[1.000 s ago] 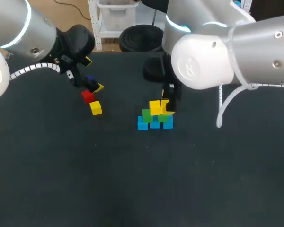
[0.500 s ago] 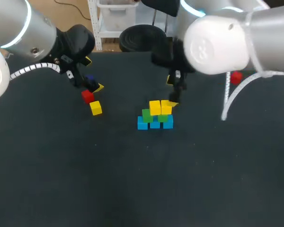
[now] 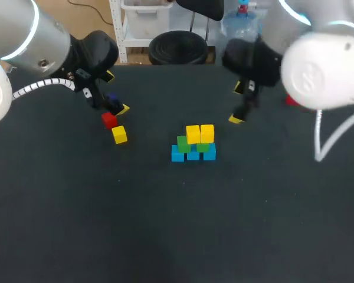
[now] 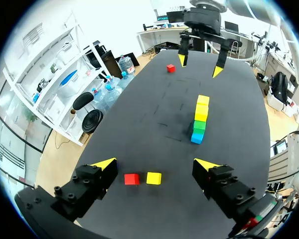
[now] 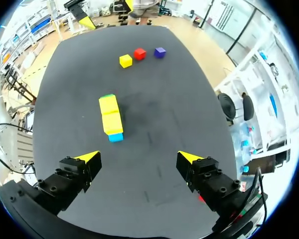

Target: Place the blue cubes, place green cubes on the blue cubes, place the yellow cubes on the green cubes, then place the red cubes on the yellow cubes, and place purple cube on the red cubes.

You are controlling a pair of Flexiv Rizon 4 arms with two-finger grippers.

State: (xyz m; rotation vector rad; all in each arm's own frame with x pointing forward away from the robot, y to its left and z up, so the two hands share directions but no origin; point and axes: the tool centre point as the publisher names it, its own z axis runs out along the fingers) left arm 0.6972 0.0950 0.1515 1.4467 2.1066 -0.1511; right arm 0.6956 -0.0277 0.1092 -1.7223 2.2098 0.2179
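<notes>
A stack stands mid-table: three blue cubes (image 3: 193, 155) in a row, green cubes (image 3: 183, 143) on them, and two yellow cubes (image 3: 199, 133) on top. The same stack (image 5: 111, 119) lies ahead of my right gripper (image 5: 139, 158), which is open, holds nothing and hovers to the right of it (image 3: 237, 104). At the far left my left gripper (image 3: 116, 92) hangs open and empty over the purple cube (image 3: 112, 99). A loose red cube (image 3: 109, 120) and a loose yellow cube (image 3: 119, 134) lie just in front of it, between its fingers (image 4: 131, 179).
A second red cube (image 4: 170, 68) lies near the far right side of the table, half hidden behind my right arm (image 3: 292, 100) in the head view. The dark tabletop (image 3: 165, 224) stretches wide in front of the stack.
My right gripper has let go of the second yellow cube on the green layer, then lifted and drawn away to the right. The left arm has not moved.
</notes>
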